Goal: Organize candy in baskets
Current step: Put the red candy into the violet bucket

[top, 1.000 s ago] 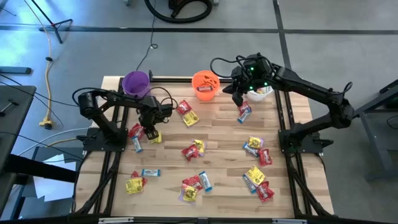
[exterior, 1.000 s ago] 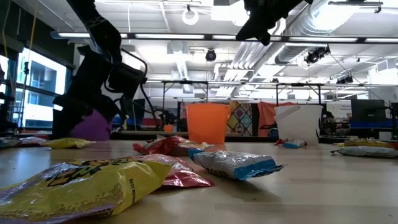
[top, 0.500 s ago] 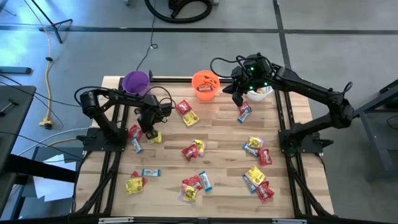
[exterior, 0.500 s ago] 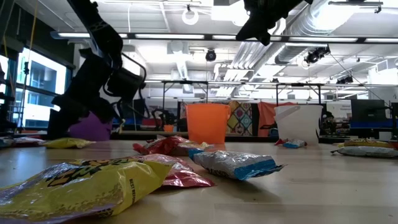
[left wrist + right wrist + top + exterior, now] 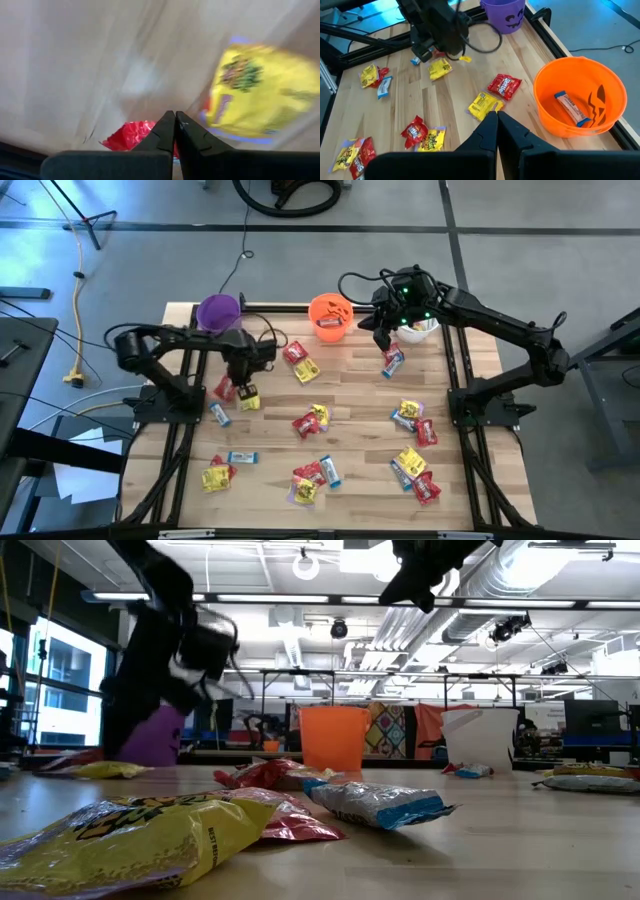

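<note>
My left gripper point(image 5: 239, 390) is shut on a red candy packet point(image 5: 225, 387) at the table's left, near the purple basket point(image 5: 218, 313). A yellow packet point(image 5: 249, 399) and a blue bar point(image 5: 218, 415) lie on the wood just beside it. The orange basket point(image 5: 330, 316) holds one bar point(image 5: 570, 109). The white basket point(image 5: 420, 330) is partly hidden by my right arm. My right gripper point(image 5: 383, 340) hangs shut and empty above the table, between the orange and white baskets. My left gripper pinches the red packet by one edge point(image 5: 152, 137) between its two fingers. The fingers come from above, pointing almost straight down. The rest of the packet sticks out to one side of the fingers, above the wood.
Loose candy lies all over the table: a red and a yellow packet point(image 5: 300, 362) behind the middle, a pair point(image 5: 312, 420) at the middle, a blue bar point(image 5: 393, 361) under my right gripper, clusters at the right point(image 5: 413, 418), near right point(image 5: 415, 472) and near edge point(image 5: 310, 478).
My left gripper has shut on the red packet and risen, tipping a little. The packet has come up off the wood with it and shifted slightly toward the table's right. The yellow packet and blue bar beside it have stayed put.
</note>
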{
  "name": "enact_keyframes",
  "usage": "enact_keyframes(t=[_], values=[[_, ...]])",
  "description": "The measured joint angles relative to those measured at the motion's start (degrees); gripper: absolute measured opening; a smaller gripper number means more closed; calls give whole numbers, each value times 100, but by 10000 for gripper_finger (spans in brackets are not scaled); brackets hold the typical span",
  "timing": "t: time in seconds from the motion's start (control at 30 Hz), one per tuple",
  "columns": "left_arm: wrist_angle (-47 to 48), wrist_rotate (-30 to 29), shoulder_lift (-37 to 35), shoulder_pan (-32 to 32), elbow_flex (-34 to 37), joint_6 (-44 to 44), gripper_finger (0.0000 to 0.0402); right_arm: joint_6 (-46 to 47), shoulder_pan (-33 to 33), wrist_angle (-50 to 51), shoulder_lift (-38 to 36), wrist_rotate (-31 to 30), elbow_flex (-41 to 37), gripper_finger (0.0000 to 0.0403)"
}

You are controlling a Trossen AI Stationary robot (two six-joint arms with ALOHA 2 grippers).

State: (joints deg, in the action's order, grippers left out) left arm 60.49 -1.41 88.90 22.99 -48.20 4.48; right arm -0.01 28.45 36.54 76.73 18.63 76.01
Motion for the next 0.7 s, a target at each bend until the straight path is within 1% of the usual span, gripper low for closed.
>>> enact_keyframes(t=[0.13, 0.37, 0.53, 0.7], values=[[3, 197, -566, 126, -512, 427, 0, 0, 0, -55, -2, 0, 0, 0], [-103, 162, -1347, 526, -1179, 954, 0, 0, 0, -107, -2, 0, 0, 0], [-16, -182, -1728, 1156, -1490, 1307, 0, 0, 0, -107, -2, 0, 0, 0], [-36, -881, -1943, 1919, -1800, 1389, 0, 0, 0, -107, -2, 0, 0, 0]])
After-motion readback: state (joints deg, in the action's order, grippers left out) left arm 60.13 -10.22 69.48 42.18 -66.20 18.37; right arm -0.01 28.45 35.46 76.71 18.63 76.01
